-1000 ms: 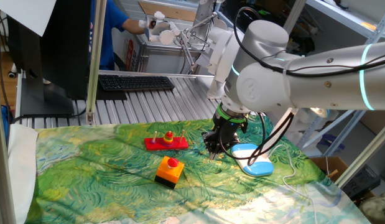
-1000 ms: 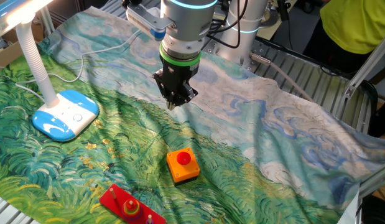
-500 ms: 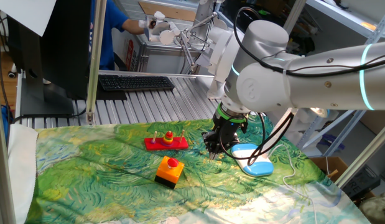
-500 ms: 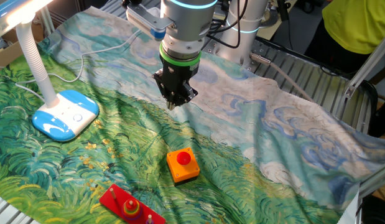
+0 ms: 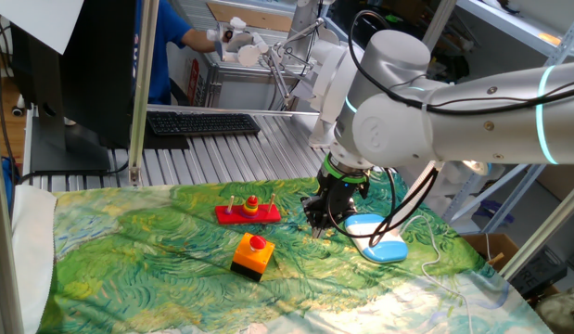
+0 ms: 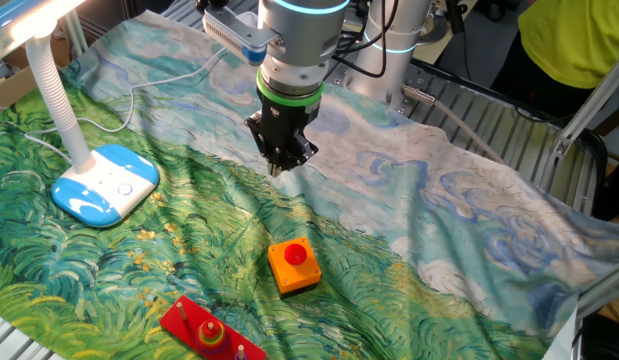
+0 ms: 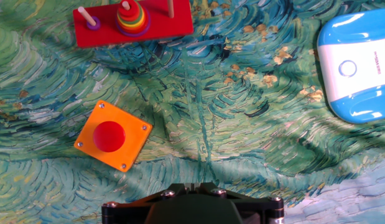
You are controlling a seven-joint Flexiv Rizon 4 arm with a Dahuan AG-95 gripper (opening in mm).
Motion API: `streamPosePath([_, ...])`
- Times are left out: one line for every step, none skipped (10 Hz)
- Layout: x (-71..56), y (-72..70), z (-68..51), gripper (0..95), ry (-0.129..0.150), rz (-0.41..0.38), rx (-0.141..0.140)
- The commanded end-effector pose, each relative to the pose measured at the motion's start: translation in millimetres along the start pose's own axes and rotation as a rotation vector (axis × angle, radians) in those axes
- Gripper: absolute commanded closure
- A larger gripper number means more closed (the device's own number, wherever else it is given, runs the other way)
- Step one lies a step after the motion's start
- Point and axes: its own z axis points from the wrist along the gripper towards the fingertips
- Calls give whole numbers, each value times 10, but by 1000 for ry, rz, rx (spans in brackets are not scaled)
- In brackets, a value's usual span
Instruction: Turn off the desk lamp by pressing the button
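Note:
The desk lamp's flat white oval base [image 6: 106, 183] with a light blue rim lies on the painted cloth at the left. Its bendy neck [image 6: 61, 95] rises to a lit head [image 6: 19, 15]. The base also shows in one fixed view [image 5: 379, 239] and at the right edge of the hand view [image 7: 357, 65]. The button [image 7: 347, 68] is a small ring on the base. My gripper [image 6: 279, 165] hangs over bare cloth, well to the side of the base and not touching it. Its fingertips [image 7: 198, 186] meet, so it is shut and empty.
An orange-yellow box with a red round knob [image 6: 294, 265] sits on the cloth close to the gripper. A red ring-stacking toy [image 6: 204, 333] lies beyond it. The lamp's white cable [image 6: 169, 85] runs across the cloth. A keyboard [image 5: 201, 122] lies behind the table.

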Motion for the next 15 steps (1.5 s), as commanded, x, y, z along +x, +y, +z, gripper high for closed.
streamPosePath([-17, -11, 45, 950, 6, -19, -9])
streamPosePath([-19, -13, 50, 950, 5, -18, -12])
streamPosePath([-21, -15, 53, 950, 3, -15, -13])
streamPosePath([-23, -21, 56, 950, 2, -11, -13])
streamPosePath([-24, -22, 57, 950, 2, -11, -13])
streamPosePath([-25, -24, 58, 950, -7, -11, -14])
streamPosePath([-26, -26, 60, 950, -15, -11, -16])
streamPosePath([-28, -30, 64, 950, -21, -16, -15])
streamPosePath([-33, -39, 71, 950, -26, -22, -13])
streamPosePath([-42, -59, 84, 950, -30, -26, -11])
streamPosePath([-61, -101, 110, 950, -33, -33, -11])
streamPosePath([-90, -159, 142, 950, -37, -43, -10])
streamPosePath([-129, -221, 168, 950, -40, -50, -7])
streamPosePath([-188, -289, 186, 950, -40, -54, -6])
streamPosePath([-268, -344, 186, 950, -37, -51, 2])
